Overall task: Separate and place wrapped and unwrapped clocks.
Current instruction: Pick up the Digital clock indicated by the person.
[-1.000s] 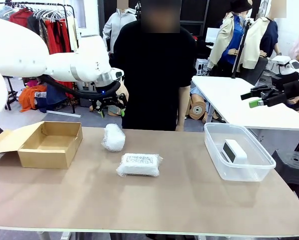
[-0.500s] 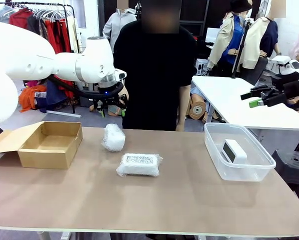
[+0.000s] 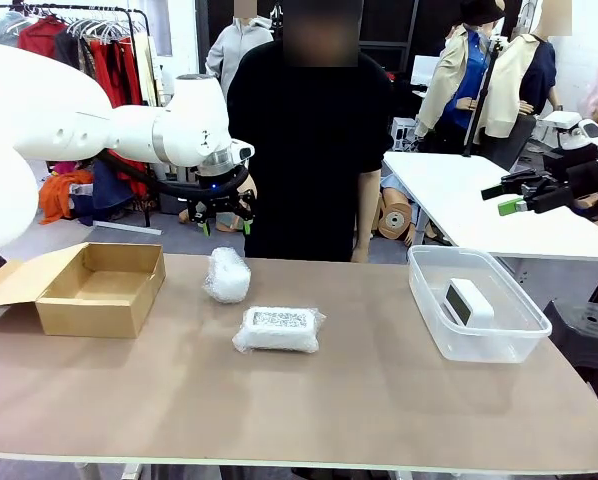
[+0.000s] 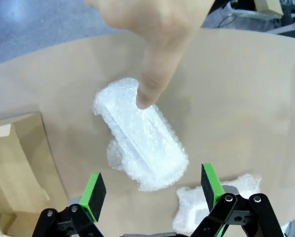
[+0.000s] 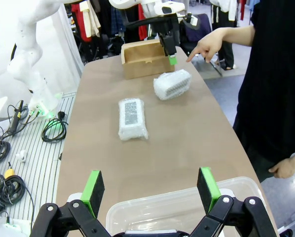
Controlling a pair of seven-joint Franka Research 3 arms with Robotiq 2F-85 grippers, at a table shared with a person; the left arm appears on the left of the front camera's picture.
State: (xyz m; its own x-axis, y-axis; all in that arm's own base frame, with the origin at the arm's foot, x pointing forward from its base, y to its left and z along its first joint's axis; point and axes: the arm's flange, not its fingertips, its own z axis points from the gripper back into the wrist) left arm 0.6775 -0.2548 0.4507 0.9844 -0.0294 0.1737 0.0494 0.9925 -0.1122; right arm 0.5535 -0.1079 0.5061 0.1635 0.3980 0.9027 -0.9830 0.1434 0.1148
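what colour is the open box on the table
The box is plain brown cardboard, clearest in the front view.

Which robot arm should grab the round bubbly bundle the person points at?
Probably left. The open left gripper hangs just above the rounded bundle. The right gripper sits far off, by the clear bin.

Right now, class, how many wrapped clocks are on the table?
2. The rounded bundle lies toward the far edge, right of the box; the flat bundle lies just nearer the robot. Part of the box's inside is hidden.
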